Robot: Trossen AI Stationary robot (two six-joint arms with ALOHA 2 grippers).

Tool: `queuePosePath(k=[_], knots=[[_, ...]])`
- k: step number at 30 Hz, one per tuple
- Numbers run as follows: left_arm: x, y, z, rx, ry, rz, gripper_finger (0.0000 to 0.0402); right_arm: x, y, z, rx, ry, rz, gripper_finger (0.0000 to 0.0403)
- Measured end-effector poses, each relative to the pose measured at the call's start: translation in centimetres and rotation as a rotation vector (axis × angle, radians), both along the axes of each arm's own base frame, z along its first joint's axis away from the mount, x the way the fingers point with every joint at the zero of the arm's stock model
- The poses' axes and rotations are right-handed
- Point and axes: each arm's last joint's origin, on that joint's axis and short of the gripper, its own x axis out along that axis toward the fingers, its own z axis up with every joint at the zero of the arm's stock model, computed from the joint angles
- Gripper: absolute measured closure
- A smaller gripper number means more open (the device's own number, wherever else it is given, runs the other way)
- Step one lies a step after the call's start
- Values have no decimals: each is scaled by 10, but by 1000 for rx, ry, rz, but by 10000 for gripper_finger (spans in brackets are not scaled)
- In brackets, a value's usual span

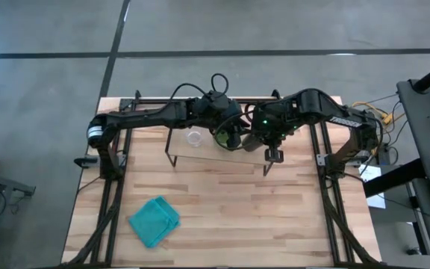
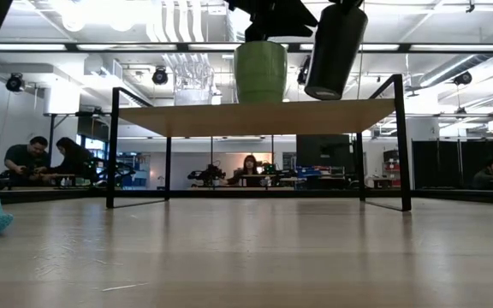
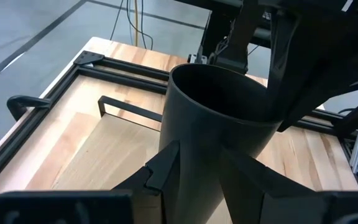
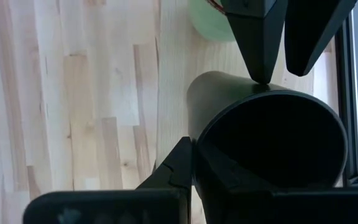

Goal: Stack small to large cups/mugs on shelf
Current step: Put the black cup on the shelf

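**Supervisor:** Report status and hazards.

**Operator:** I have the black cup [image 2: 335, 51] aloft and tilted, above the right end of the shelf [image 2: 229, 117] and clear of the board. The right gripper [image 4: 194, 152] holds it at the rim, with one finger pressed on the outer wall. The left gripper [image 3: 197, 165] is right up against the same cup. I cannot tell whether it is clamped on the cup or only touching it. The mug [image 2: 261, 72] stands upright on the board, just left of the black cup. The glass [image 1: 194, 138] stands left of the mug.

**Supervisor:** Failure modes?

**Operator:** I judge three.
- A rim pinch on a tilted cup is a weak hold, so the cup could pivot or slip and drop onto the board or the table.
- The two grippers are crowded together, and a move by either could lever the cup out of the other's grasp.
- The cup hangs near the mug, so a sideways swing could knock the mug toward the shelf edge.

**Supervisor:** Blind spots?

**Operator:** The right gripper's second finger is lost in the dark of the cup mouth. From above, the arms cover the black cup and most of the mug. The glass is hard to make out in the low view, so I cannot confirm how close it sits to the edge.
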Motion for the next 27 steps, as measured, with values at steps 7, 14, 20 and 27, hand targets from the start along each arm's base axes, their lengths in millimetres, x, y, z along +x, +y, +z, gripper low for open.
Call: queuePosePath(k=[7,14,20,27], knots=[[0,0,-1,0,1,0,311,0,0,-1,0,1,0,394],[7,1,-11,-5,26,-1,311,0,0,-1,3,4,-4,394],[11,1,-15,-6,31,-2,311,0,0,-1,1,-1,-5,394],[9,0,-13,-1,25,-4,311,1,0,-2,4,0,-16,394]])
